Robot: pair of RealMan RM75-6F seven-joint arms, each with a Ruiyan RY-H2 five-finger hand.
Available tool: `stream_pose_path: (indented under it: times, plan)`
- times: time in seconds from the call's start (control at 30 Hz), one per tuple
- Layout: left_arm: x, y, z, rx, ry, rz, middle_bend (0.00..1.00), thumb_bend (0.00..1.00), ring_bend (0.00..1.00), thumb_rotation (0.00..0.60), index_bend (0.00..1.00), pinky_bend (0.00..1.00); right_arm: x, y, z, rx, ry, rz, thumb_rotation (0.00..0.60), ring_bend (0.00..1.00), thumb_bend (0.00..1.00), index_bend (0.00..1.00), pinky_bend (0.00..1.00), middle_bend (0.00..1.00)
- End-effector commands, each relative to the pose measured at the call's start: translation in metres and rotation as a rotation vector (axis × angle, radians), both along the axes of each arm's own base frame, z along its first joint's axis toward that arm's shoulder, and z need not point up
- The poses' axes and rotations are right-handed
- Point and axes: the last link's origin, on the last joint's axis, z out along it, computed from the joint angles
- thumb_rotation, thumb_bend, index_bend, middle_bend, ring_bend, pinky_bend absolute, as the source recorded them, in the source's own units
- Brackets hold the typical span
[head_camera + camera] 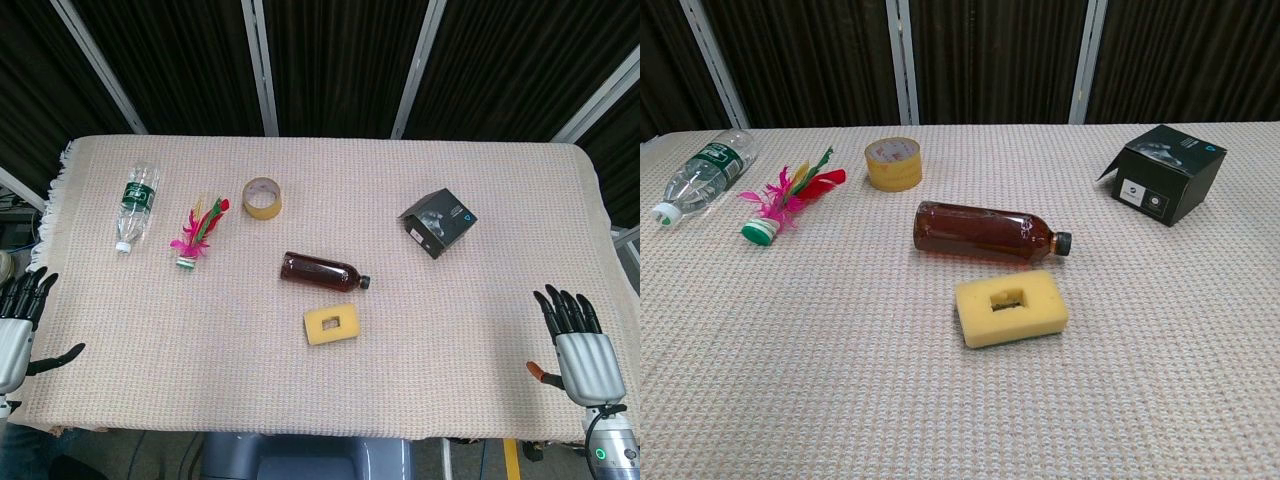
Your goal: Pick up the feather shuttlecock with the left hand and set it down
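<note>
The feather shuttlecock (199, 233) lies on its side at the table's ten o'clock, between a clear water bottle (135, 204) and a tape roll (263, 197), green base toward you, feathers pointing to one o'clock. Your left hand (22, 318) is far nearer; the shuttlecock lies at its one o'clock, well apart. Both it and your right hand (578, 345) hold nothing, fingers spread.

Rough woven tablecloth (790, 400), glossy brown bottle (985, 231), porous sponge (1011, 307)
</note>
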Motion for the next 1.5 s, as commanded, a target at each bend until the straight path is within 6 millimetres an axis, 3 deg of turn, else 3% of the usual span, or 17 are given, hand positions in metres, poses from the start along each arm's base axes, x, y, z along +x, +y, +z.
stream_pose_path:
  times: [0.03,0.2,0.3,0.6,0.77,0.97,1.27,1.5]
  plan:
    - [-0.001,0.000,-0.001,-0.006,0.005,0.003,0.00,0.12,0.00,0.509,0.00,0.00,0.000,-0.001,0.000,0.003,-0.001,-0.003,0.600,0.00,0.06,0.00,0.00,0.00]
    - [-0.003,0.005,-0.007,-0.034,0.031,0.020,0.00,0.12,0.00,0.509,0.02,0.00,-0.001,0.001,0.000,0.001,0.007,-0.003,0.600,0.00,0.06,0.00,0.00,0.00]
    - [-0.003,0.015,-0.013,-0.038,0.042,0.026,0.00,0.13,0.00,0.505,0.09,0.00,-0.002,0.003,0.002,-0.007,0.003,-0.010,0.600,0.00,0.06,0.00,0.00,0.00]
    - [0.017,0.085,-0.034,-0.043,0.072,-0.053,0.00,0.22,0.00,0.506,0.29,0.00,-0.004,-0.003,0.002,-0.007,-0.005,-0.017,0.600,0.00,0.06,0.00,0.00,0.00]
    - [0.027,0.111,-0.045,-0.048,0.124,-0.085,0.00,0.24,0.00,0.507,0.37,0.00,-0.007,-0.012,-0.002,0.009,-0.005,-0.032,0.600,0.00,0.06,0.00,0.00,0.00]
    - [0.035,0.150,-0.063,-0.041,0.194,-0.089,0.00,0.23,0.00,0.506,0.36,0.00,-0.013,-0.020,0.000,0.012,-0.021,-0.057,0.600,0.00,0.06,0.00,0.00,0.00]
    - [0.020,0.200,-0.086,-0.050,0.225,-0.029,0.00,0.22,0.00,0.501,0.36,0.00,-0.014,-0.025,0.003,-0.005,-0.032,-0.064,0.600,0.00,0.06,0.00,0.00,0.00]
    - [0.022,0.233,-0.108,-0.060,0.242,-0.017,0.00,0.21,0.00,0.505,0.36,0.00,-0.018,-0.037,-0.003,0.029,-0.027,-0.089,0.600,0.00,0.06,0.00,0.00,0.00]
